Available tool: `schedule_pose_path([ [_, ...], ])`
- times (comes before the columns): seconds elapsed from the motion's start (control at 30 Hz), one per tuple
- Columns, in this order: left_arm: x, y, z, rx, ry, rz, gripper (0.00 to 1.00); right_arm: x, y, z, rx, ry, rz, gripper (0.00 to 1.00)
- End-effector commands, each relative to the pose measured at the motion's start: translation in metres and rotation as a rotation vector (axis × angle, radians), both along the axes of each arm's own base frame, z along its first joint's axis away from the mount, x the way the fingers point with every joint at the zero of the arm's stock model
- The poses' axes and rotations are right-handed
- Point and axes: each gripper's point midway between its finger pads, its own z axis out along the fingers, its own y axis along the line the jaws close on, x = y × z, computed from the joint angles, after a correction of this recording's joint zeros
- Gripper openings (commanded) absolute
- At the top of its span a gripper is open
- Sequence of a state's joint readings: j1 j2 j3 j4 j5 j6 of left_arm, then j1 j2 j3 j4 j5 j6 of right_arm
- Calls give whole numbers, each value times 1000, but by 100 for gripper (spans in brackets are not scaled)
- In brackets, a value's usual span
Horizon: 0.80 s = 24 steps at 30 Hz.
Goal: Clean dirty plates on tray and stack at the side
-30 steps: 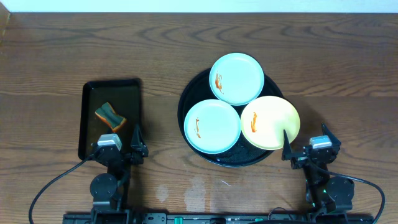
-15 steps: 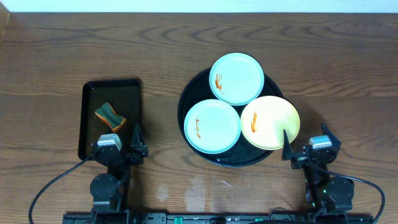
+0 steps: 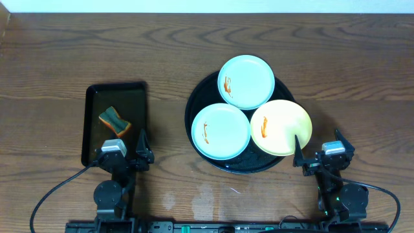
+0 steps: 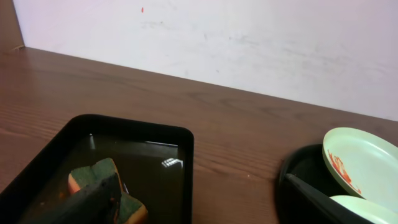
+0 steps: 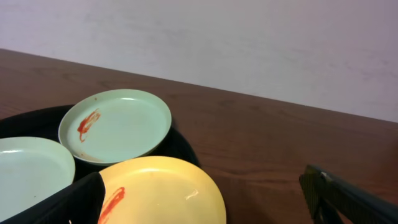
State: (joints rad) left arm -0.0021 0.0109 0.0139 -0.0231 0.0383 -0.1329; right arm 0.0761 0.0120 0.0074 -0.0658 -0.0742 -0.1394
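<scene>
Nearest us, at the edge of the grained wooden table (image 3: 58,52), we saw the left gripper (image 4: 202,180) spread wide and holding nothing. Its left finger hung over a wavy orange-and-green sponge (image 3: 114,120) in a glossy black rectangular pan (image 3: 116,96). The right gripper (image 5: 202,179) stood equally wide and empty. Just ahead of its left finger we found the smooth round yellow plate (image 3: 281,127), streaked orange, on the round black tray (image 3: 246,166). Left of it lay a mint plate (image 3: 220,131), and beyond both the far mint plate (image 3: 246,81), each smeared.
</scene>
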Motion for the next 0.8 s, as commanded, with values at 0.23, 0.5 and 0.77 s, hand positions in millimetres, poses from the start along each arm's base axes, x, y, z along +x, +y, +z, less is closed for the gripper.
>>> schedule_pose_path([
  [0.23, -1, 3, -12, 11, 39, 19, 82, 0, 1, -1, -8, 3, 6, 99],
  [0.5, 0, -11, 52, -22, -219, -60, 82, 0, 1, -1, -8, 3, 6, 99],
  [0.77, -4, -3, 86, 80, -195, -21, 82, 0, 1, -1, -8, 3, 6, 99],
])
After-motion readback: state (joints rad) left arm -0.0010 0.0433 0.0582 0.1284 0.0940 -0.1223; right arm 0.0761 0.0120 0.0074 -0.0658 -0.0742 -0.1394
